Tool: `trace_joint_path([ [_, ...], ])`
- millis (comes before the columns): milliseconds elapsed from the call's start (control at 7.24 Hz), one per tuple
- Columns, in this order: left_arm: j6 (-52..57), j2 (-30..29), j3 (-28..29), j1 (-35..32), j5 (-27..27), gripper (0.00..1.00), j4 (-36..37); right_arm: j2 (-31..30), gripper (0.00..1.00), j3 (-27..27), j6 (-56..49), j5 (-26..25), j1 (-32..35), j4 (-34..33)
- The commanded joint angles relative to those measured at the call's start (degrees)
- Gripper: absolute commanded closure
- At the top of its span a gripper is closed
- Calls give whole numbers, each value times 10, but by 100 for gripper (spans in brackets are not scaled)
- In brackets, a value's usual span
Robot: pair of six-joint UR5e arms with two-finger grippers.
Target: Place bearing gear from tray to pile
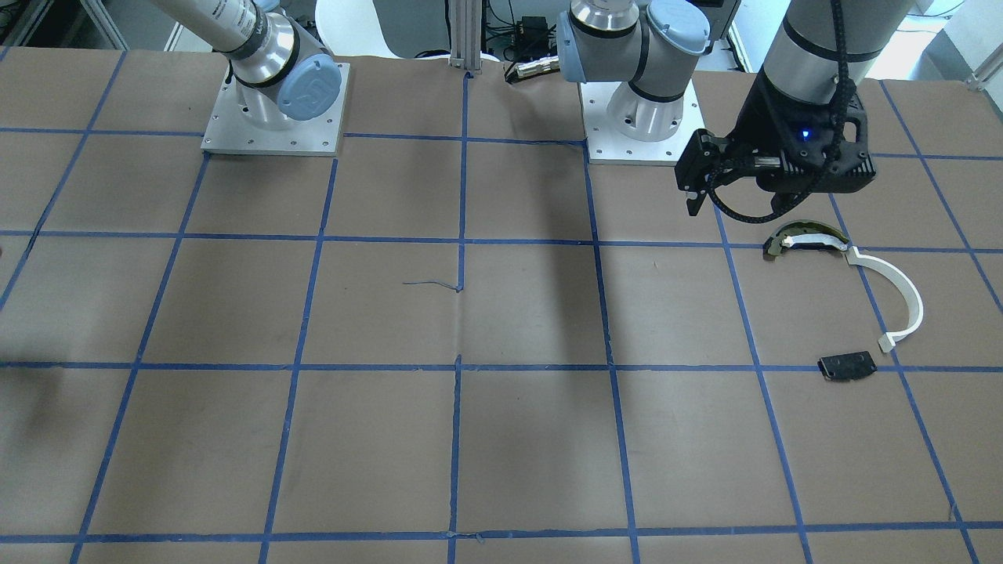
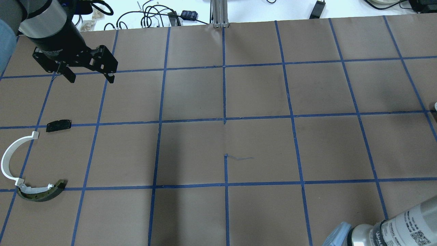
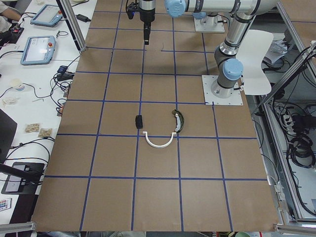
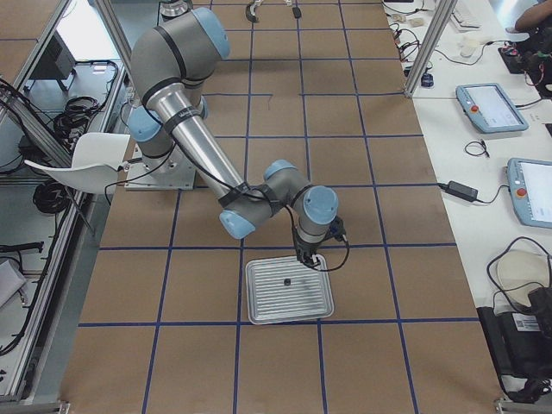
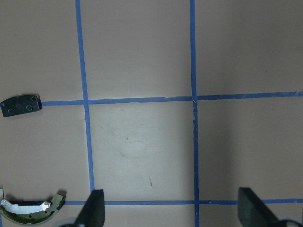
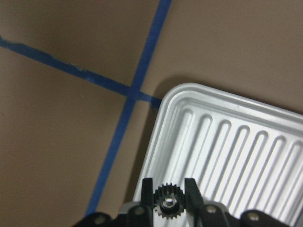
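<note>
Bearing gear (image 6: 167,204) pinched in right gripper (image 6: 169,191), bottom centre of the wrist view, over tray (image 6: 227,109) corner. Pickup looks done; next is to carry it to the pile (image 2: 41,193) and release. Left gripper (image 2: 91,78) wide, empty.

The worktop (image 2: 259,92) is covered in brown paper crossed by a blue tape grid (image 2: 292,116), with a loose tape strand (image 2: 240,158) near the middle. An aluminium post (image 2: 219,13) stands at its edge beside cables (image 2: 150,15). A white chair (image 3: 258,61) sits alongside. Two teach pendants (image 3: 38,49) and what may be small parts bags (image 3: 38,129) lie on a side bench (image 3: 34,106).
</note>
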Motion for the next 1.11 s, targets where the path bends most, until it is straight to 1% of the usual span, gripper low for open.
trace_joint_path([
  [0,0,0,0,0,0,0,0,-42,100,17,167,18,121,45],
  [138,1,0,1,0,-1,0,0,-60,100,35,267,50,171,46],
  [276,3,0,2,1,1,0,0,-67,100,57,362,61,224,46],
  [414,4,0,4,5,-3,0,0,-77,100,82,426,61,295,45],
  [553,4,0,4,8,-3,0,0,-79,100,103,510,71,361,44],
  [691,4,0,5,10,-3,0,0,-78,100,108,567,92,435,39],
  [829,4,0,5,10,-3,0,0,-77,100,109,588,95,493,38],
  [967,4,1,6,10,-3,0,0,-67,100,111,654,101,551,36],
])
